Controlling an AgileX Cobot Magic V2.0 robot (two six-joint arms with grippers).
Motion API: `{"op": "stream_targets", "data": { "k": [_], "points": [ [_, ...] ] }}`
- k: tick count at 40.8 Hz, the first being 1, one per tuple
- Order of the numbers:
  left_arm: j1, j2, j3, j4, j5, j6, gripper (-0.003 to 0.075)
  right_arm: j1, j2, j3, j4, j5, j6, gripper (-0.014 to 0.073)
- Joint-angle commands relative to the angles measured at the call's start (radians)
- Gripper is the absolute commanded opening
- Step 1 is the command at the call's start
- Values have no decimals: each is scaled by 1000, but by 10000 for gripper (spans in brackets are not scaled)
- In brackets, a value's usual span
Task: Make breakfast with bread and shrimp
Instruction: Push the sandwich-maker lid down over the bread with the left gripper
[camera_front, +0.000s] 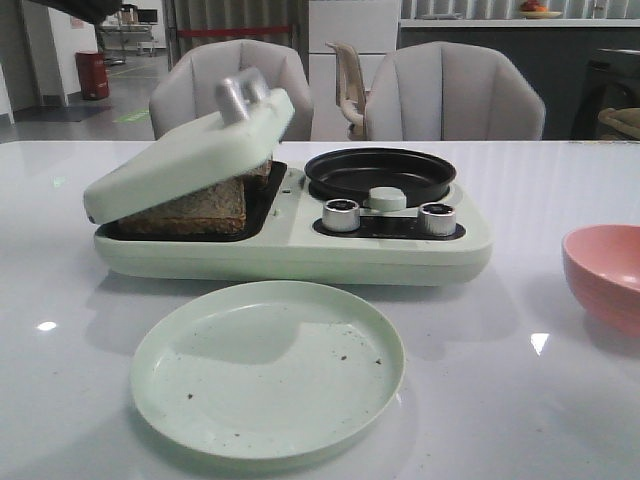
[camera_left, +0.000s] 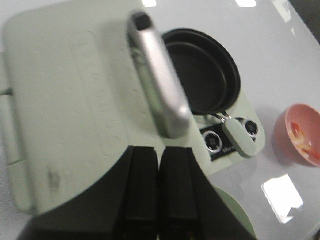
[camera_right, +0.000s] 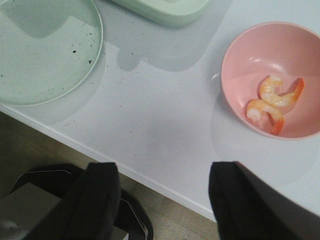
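The bread (camera_front: 190, 212) lies browned on the left plate of the pale green breakfast maker (camera_front: 300, 250), half hidden under its tilted lid (camera_front: 190, 158). The lid and its silver handle (camera_left: 160, 75) look blurred. My left gripper (camera_left: 160, 152) hovers just above the lid near the handle's end, shut with nothing between its fingers. Two curled pink-orange shrimp (camera_right: 274, 95) lie in the pink bowl (camera_right: 240, 55) to the right of the machine. My right gripper (camera_right: 165, 172) hangs open over the table's front edge, apart from the bowl. Only part of my left gripper shows in the front view.
A black round pan (camera_front: 380, 175) sits on the machine's right side, above two silver knobs (camera_front: 341, 214). A crumb-speckled pale green plate (camera_front: 268, 368) lies in front of the machine. Grey chairs (camera_front: 455, 95) stand behind the table.
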Motion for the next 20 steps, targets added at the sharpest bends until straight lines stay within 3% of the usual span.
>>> {"op": "stream_targets", "data": {
  "k": [1,12,17,20],
  "points": [
    [-88,-110,37,17,-62,5,102,-6,-5,-26,-8,-58,1,504],
    [-289,-264,210,124,-105,-65,106,-6,-5,-26,-8,-58,1,504],
    [-371,-326,261,331,-109,-239,106,-6,-5,-26,-8,-58,1,504],
    [-423,-370,290,528,-113,-408,106,-6,-5,-26,-8,-58,1,504]
  ]
}}
